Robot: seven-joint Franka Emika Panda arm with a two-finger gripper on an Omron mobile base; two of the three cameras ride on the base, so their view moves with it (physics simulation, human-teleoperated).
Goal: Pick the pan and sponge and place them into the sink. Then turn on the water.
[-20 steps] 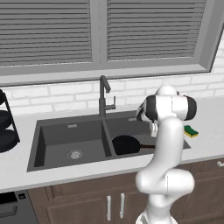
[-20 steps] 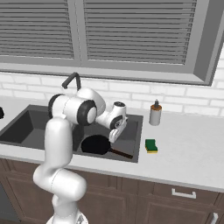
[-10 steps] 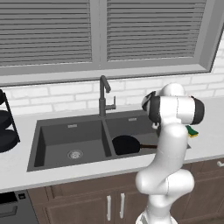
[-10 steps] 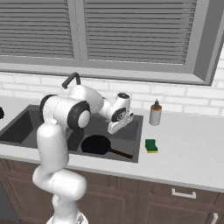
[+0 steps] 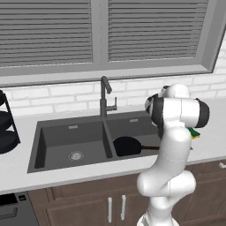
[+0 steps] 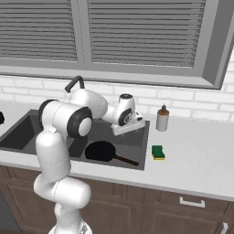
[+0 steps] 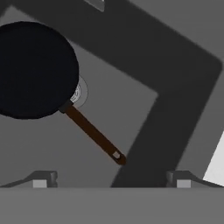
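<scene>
Pan already in the sink; the sponge lies to the right of the released, empty gripper.

The gripper (image 6: 130,125) is held above the right basin of the sink (image 6: 20,132) with its jaws spread wide and nothing between them. The pan (image 6: 101,151) is seen lying on that basin's floor, its handle pointing right and toward the near rim, partly over the drain in the hand view. The sponge (image 6: 158,152) is found on the white counter just right of the sink's right edge, nearer the front than the gripper, its long side running roughly near to far. A move right and forward is judged to be needed. A soap bottle (image 6: 162,118) stands farther back by the wall, apart from that path; the faucet (image 5: 105,97) is behind the divider.
</scene>
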